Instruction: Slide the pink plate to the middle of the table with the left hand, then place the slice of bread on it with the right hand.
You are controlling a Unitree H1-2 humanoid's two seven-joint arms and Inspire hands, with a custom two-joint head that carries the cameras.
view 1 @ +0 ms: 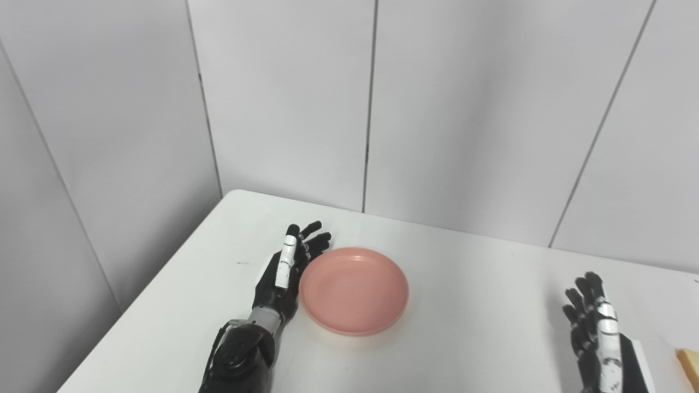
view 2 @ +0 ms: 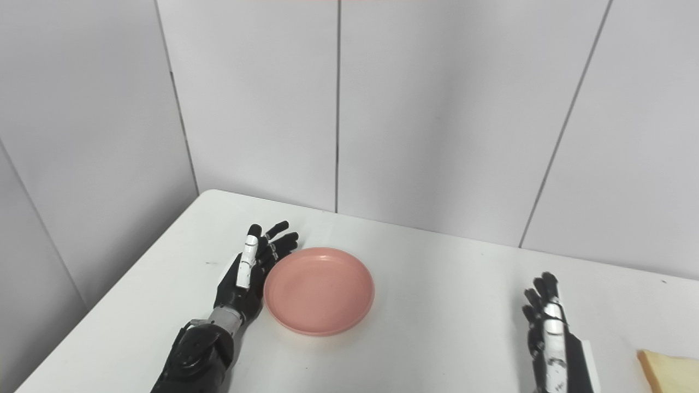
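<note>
Two robot hands (view 1: 286, 273) (view 1: 595, 333), one pink plate (view 1: 354, 289), one bread slice (view 2: 669, 371).

We note the round pink plastic plate (view 1: 354, 289) on the white worktop (view 1: 480, 305), left of centre; left hand (view 1: 284, 273) against its left rim; right hand (view 2: 551, 333) far right; tan bread slice (view 2: 669, 371) beyond it.

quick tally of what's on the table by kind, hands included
pink plate: 1
slice of bread, cut off at the picture's edge: 1
robot hands: 2, left hand against the plate's rim, right hand near the bread, both with fingers apart
total: 4
</note>
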